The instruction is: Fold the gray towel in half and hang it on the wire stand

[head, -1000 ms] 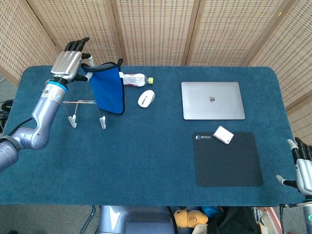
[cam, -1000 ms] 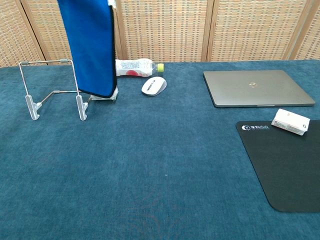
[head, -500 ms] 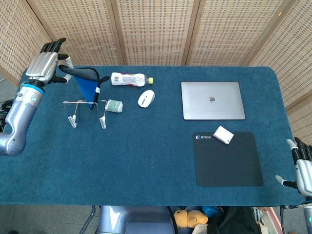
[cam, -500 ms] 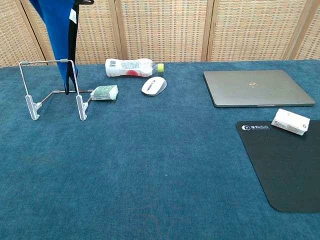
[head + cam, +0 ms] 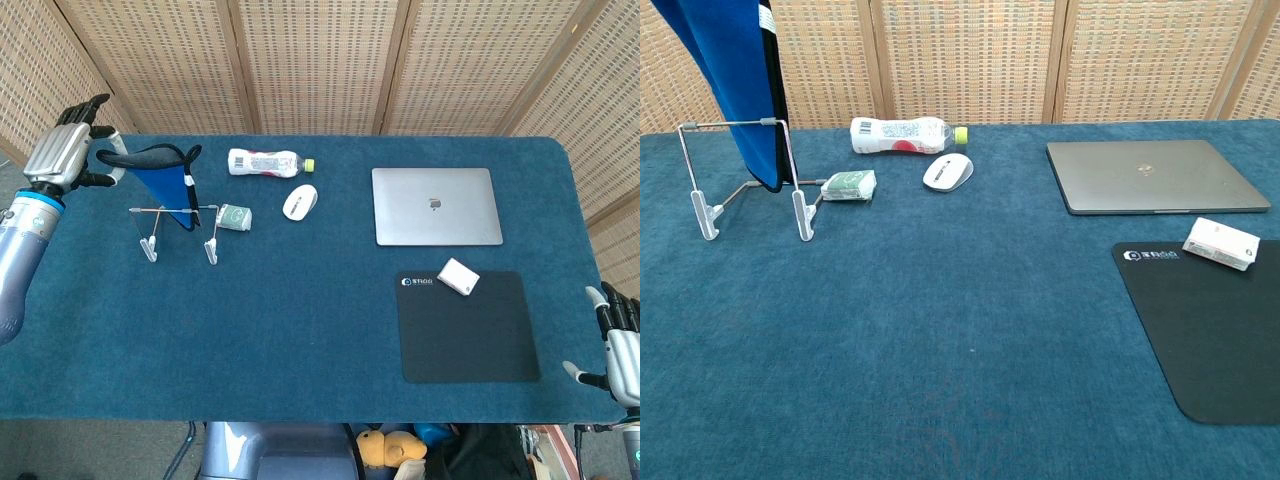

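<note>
The towel is blue with a black edge and hangs folded in the air at the table's far left. My left hand holds its upper end, off the table's left edge. In the chest view the towel drops behind the top bar of the wire stand, its lower tip near the stand's base; whether it touches the bar I cannot tell. The wire stand sits upright on the blue tablecloth. My right hand waits at the near right corner, fingers apart, holding nothing.
Right of the stand lie a small green packet, a plastic bottle and a white mouse. A shut laptop sits at the far right, with a white box on a black mouse pad nearer.
My left hand has swung left with the towel, from in front of the bottle to behind the wire stand. The green packet has come into view. The right hand stays put.
</note>
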`<state>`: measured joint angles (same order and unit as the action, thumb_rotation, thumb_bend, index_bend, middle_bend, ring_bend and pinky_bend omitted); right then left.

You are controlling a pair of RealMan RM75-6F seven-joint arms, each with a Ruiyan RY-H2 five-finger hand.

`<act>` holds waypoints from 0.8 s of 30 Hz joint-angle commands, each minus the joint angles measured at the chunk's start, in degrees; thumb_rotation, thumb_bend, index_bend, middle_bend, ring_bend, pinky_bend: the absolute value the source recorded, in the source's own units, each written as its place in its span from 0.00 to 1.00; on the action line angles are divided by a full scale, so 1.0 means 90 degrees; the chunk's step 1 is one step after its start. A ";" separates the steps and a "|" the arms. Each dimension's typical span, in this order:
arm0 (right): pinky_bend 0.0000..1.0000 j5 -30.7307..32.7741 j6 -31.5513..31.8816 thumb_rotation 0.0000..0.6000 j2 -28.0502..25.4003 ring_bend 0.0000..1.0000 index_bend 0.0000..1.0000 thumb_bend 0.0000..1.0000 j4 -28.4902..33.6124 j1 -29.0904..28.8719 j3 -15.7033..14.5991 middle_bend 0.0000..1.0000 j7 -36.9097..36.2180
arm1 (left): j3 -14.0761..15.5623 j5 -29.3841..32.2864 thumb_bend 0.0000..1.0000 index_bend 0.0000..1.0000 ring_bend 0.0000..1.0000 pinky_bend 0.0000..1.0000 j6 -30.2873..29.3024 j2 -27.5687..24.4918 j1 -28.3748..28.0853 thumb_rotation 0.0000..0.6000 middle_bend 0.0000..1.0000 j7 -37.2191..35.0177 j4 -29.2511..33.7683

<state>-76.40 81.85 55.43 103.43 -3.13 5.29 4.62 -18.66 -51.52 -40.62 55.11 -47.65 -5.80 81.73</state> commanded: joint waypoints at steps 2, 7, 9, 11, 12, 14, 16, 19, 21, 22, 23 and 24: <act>0.00 -0.0027 0.0002 1.00 -0.0012 0.00 0.00 0.00 0.0003 0.0007 -0.0011 0.00 -0.0030 | 0.0031 0.0003 0.71 0.80 0.00 0.00 -0.0128 -0.0219 0.0173 1.00 0.00 -0.0007 0.0384; 0.00 -0.0078 0.0009 1.00 -0.0039 0.00 0.00 0.00 0.0007 0.0018 -0.0025 0.00 -0.0103 | 0.0076 -0.0207 0.71 0.80 0.00 0.00 -0.0460 -0.0570 0.0567 1.00 0.00 -0.0184 0.1057; 0.00 -0.0105 0.0012 1.00 -0.0049 0.00 0.00 0.00 0.0011 0.0020 -0.0032 0.00 -0.0123 | 0.0104 -0.0304 0.71 0.80 0.00 0.00 -0.0533 -0.0649 0.0680 1.00 0.00 -0.0247 0.1185; 0.00 -0.0143 0.0025 1.00 -0.0061 0.00 0.00 0.00 0.0025 0.0024 -0.0040 0.00 -0.0132 | 0.0154 -0.0404 0.71 0.80 0.00 0.00 -0.0585 -0.0736 0.0803 1.00 0.00 -0.0306 0.1299; 0.00 -0.0162 0.0033 1.00 -0.0064 0.00 0.00 0.00 0.0032 0.0029 -0.0047 0.00 -0.0134 | 0.0188 -0.0443 0.71 0.80 0.00 0.00 -0.0596 -0.0765 0.0851 1.00 0.00 -0.0310 0.1327; 0.00 -0.0204 0.0056 1.00 -0.0071 0.00 0.00 0.00 0.0046 0.0042 -0.0062 0.00 -0.0146 | 0.0288 -0.0494 0.71 0.80 0.00 0.00 -0.0633 -0.0777 0.0951 1.00 0.00 -0.0266 0.1339; 0.00 -0.0247 0.0084 1.00 -0.0078 0.00 0.00 0.00 0.0053 0.0056 -0.0073 0.00 -0.0162 | 0.0363 -0.0506 0.71 0.80 0.00 0.00 -0.0653 -0.0723 0.1015 1.00 0.00 -0.0243 0.1301; 0.00 -0.0329 0.0134 1.00 -0.0098 0.00 0.00 0.00 0.0083 0.0080 -0.0097 0.00 -0.0174 | 0.0463 -0.0542 0.71 0.80 0.00 0.00 -0.0652 -0.0554 0.1088 1.00 0.00 -0.0268 0.1185; 0.00 -0.0376 0.0165 1.00 -0.0109 0.00 0.00 0.00 0.0099 0.0095 -0.0110 0.00 -0.0181 | 0.0509 -0.0613 0.71 0.80 0.00 0.00 -0.0646 -0.0443 0.1126 1.00 0.00 -0.0327 0.1113; 0.00 -0.0413 0.0197 1.00 -0.0117 0.00 0.00 0.00 0.0113 0.0108 -0.0117 0.00 -0.0186 | 0.0551 -0.0662 0.71 0.80 0.00 0.00 -0.0614 -0.0374 0.1155 1.00 0.00 -0.0380 0.1091; 0.00 -0.0437 0.0219 1.00 -0.0123 0.00 0.00 0.00 0.0121 0.0120 -0.0124 0.00 -0.0191 | 0.0568 -0.0723 0.71 0.80 0.00 0.00 -0.0619 -0.0328 0.1178 1.00 0.00 -0.0427 0.1061; 0.00 -0.0466 0.0247 1.00 -0.0130 0.00 0.00 0.00 0.0132 0.0134 -0.0132 0.00 -0.0199 | 0.0608 -0.0797 0.71 0.80 0.00 0.00 -0.0613 -0.0281 0.1212 1.00 0.00 -0.0470 0.1049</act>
<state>-80.47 83.94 54.33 104.53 -2.03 4.16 2.89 -13.70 -57.93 -46.27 51.93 -37.20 -9.43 91.53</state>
